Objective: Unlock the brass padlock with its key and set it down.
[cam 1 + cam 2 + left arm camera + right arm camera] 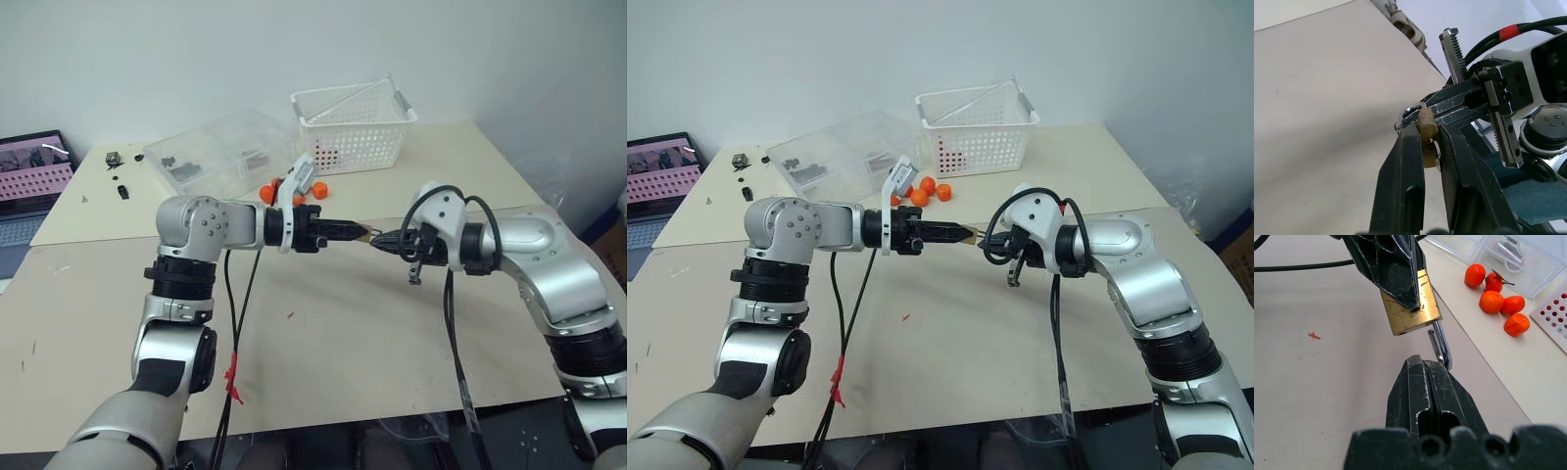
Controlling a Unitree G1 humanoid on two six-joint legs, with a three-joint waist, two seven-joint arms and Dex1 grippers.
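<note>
The brass padlock (1409, 308) hangs in the air above the beige table (323, 343), between my two arms. My left gripper (1430, 128) is shut on its golden body, one black finger on each side. The silver shackle (1441, 346) stands open, with one leg out of the body. My right gripper (1422, 363) is shut, its tips at the shackle's bend; whether they pinch it I cannot tell. A small silver piece (1436, 156) shows under the body between my left fingers; whether it is the key I cannot tell.
At the back of the table stand a white perforated basket (353, 127) and a clear plastic box (220, 147). Several small orange fruits (1496, 303) lie in front of them. A laptop (29, 181) is at far left, and black cables (235, 333) hang from both arms.
</note>
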